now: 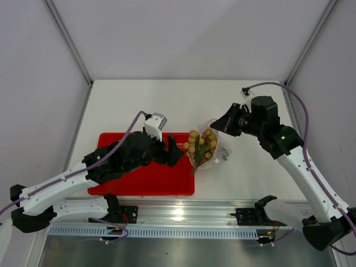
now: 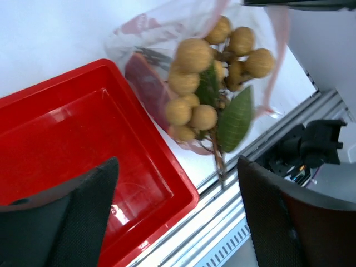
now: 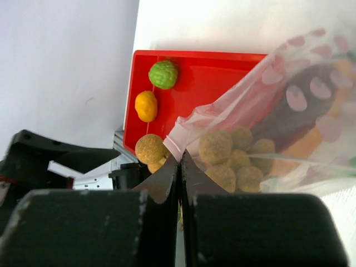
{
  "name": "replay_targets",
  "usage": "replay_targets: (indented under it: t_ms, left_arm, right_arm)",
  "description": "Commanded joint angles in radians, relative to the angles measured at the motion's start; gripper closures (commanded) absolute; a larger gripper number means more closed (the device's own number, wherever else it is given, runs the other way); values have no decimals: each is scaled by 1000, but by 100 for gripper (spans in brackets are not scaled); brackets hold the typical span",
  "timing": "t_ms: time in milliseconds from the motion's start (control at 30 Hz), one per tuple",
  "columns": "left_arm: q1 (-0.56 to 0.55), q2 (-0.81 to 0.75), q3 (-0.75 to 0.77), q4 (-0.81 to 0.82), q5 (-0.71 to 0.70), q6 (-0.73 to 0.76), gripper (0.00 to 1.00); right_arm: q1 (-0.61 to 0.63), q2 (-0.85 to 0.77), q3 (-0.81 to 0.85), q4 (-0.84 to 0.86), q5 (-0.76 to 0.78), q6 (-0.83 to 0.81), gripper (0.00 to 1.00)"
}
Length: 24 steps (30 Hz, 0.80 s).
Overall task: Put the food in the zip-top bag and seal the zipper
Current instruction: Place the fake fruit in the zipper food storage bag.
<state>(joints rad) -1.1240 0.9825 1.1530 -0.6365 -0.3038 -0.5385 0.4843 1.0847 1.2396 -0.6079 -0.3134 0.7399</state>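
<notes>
Bag prob. thin, floppy; R gripper pinches its lip off red tray's right edge. L gripper spread wide, empty. Tan-ball cluster light-looking: take by stem.

tan ball cluster crowding bag mouth, right hand pinching rim, open table behind

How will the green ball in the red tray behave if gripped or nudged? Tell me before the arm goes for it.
The green ball looks round, so a nudge would probably roll it across the glossy floor of the red tray. Its bumpy skin may help a grip hold. It could knock the yellow-orange ball lying close by.
</notes>
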Motion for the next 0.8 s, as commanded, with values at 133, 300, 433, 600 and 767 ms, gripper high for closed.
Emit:
replay_targets:
  t_ms: [133,300,433,600,767]
  left_arm:
    - [9,-96,-217,194,136,-18,52]
    - [9,-88,-294,314,349,-103,51]
    - [10,-102,-355,426,396,-193,49]
    - [27,-102,-394,503,430,-248,38]
    - [50,-65,-410,546,489,-304,33]
  right_arm:
    - [-29,-42,40,20,-49,-10,100]
    - [-30,-37,40,34,-59,-5,100]
    - [-30,-43,40,31,-59,-5,100]
    - [-30,-48,41,28,-61,-5,100]
    - [-30,-51,46,31,-64,-4,100]
